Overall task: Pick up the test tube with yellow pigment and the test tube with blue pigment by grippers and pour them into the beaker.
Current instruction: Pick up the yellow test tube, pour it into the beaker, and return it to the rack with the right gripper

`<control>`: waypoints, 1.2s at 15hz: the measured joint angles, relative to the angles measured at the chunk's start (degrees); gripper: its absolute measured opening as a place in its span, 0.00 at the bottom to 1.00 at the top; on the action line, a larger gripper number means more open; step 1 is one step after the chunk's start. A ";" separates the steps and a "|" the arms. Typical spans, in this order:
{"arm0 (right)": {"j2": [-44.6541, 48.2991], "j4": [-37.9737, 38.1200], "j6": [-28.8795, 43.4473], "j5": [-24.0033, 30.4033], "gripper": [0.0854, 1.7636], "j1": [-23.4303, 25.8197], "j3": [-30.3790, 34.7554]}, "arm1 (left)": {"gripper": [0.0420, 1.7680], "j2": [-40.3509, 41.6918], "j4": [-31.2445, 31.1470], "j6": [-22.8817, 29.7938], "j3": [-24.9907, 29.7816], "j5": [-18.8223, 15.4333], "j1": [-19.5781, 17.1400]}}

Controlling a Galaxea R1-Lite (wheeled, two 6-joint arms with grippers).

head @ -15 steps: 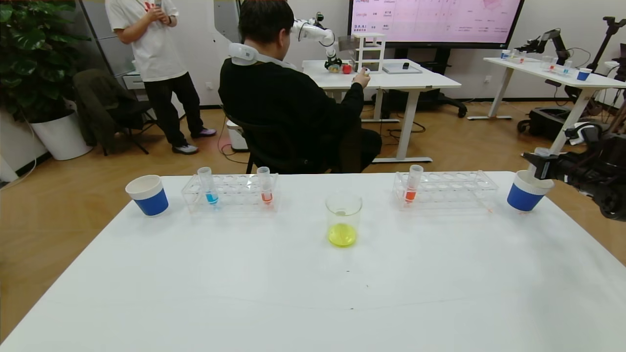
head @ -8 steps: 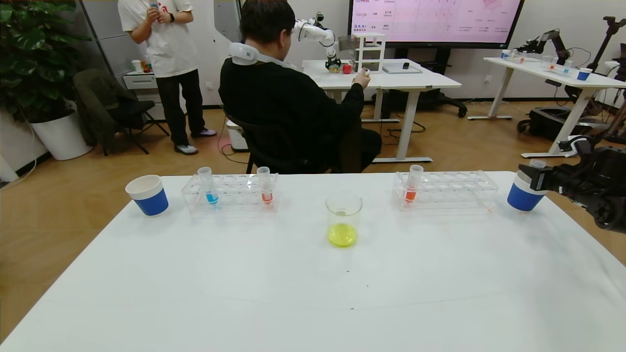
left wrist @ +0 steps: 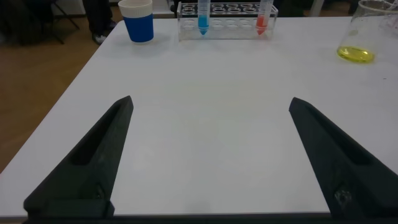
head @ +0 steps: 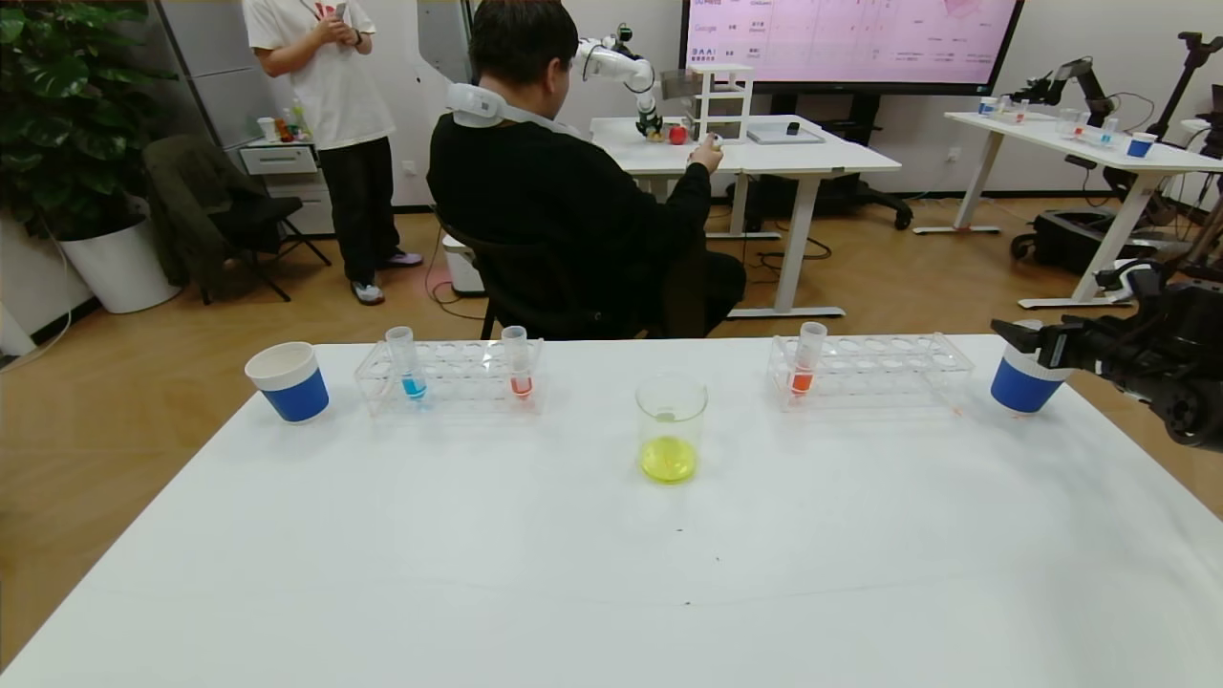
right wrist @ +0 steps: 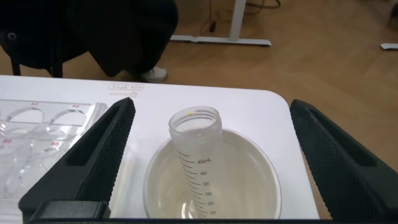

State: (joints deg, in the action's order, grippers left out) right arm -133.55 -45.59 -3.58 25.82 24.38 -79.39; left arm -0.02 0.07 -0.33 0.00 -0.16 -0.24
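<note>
The beaker (head: pixel 671 430) stands mid-table with yellow liquid in its bottom. It also shows in the left wrist view (left wrist: pixel 367 31). The blue-pigment test tube (head: pixel 408 363) stands upright in the left rack (head: pixel 459 377) and shows in the left wrist view (left wrist: pixel 203 15). No tube holding yellow liquid is in view. My right gripper (head: pixel 1022 336) (right wrist: pixel 211 104) is open over the right blue cup (head: pixel 1019 384). An empty clear graduated tube (right wrist: pixel 198 155) with a yellow speck at its rim leans inside that cup, free of the fingers. My left gripper (left wrist: pixel 211 106) is open and empty over the near table, outside the head view.
Orange-red-tipped tubes stand in the left rack (head: pixel 519 363) and in the right rack (head: pixel 805 361). A second blue cup (head: pixel 289 382) stands at the far left of the white table (head: pixel 611 573). A seated person and other tables are beyond the far edge.
My right gripper has moved left and slightly down over the right blue cup. The clear tube now stands in the cup, free of the fingers. Nothing else on the table has moved.
</note>
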 joint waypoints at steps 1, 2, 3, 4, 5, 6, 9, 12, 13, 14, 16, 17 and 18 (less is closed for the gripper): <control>0.94 0.17 1.48 -0.13 0.98 -0.77 -0.05 | 0.99 0.00 0.00 0.00 0.00 -0.02 0.00; 2.34 0.63 3.07 -0.44 0.98 -1.80 -0.13 | 0.99 0.00 0.00 0.00 0.00 0.00 0.00; 3.84 1.52 4.00 -0.94 0.98 -2.94 -0.18 | 0.99 0.00 0.00 0.00 0.00 -0.02 0.00; 5.92 3.21 4.66 -1.76 0.98 -4.57 -0.20 | 0.99 0.00 0.00 0.00 0.00 -0.02 0.00; 8.25 4.64 4.92 -2.86 0.98 -6.50 -0.16 | 0.99 0.00 -0.02 -0.02 0.00 -0.02 0.00; 10.56 5.61 5.01 -3.89 0.98 -8.75 0.11 | 0.99 0.00 0.00 -0.02 0.00 -0.05 0.00; 17.97 6.38 5.12 -6.94 0.98 -16.23 3.75 | 0.99 0.00 0.00 -0.02 0.00 -0.02 0.00; 26.42 6.49 5.14 -7.85 0.98 -21.82 10.20 | 0.99 0.00 0.00 -0.02 0.00 -0.02 0.00; 29.59 6.57 5.14 -7.88 0.98 -23.11 12.36 | 0.99 0.00 0.00 0.00 0.00 -0.02 0.00; 33.38 6.66 5.14 -7.89 0.98 -24.11 14.79 | 0.99 0.00 0.00 0.00 0.00 0.00 0.00; 41.46 6.75 5.14 -7.98 0.98 -25.02 19.25 | 0.99 0.00 0.00 0.00 0.00 -0.02 0.00; 46.29 6.81 5.14 -8.02 0.98 -25.11 21.72 | 0.99 0.00 0.00 0.00 0.00 -0.02 0.00; 50.69 6.88 5.14 -8.05 0.98 -25.02 23.95 | 0.99 0.00 0.00 0.00 0.00 -0.02 0.00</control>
State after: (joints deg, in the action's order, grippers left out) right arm -82.86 -38.72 1.56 17.77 -0.63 -55.43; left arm -0.02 0.07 -0.33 0.00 -0.18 -0.24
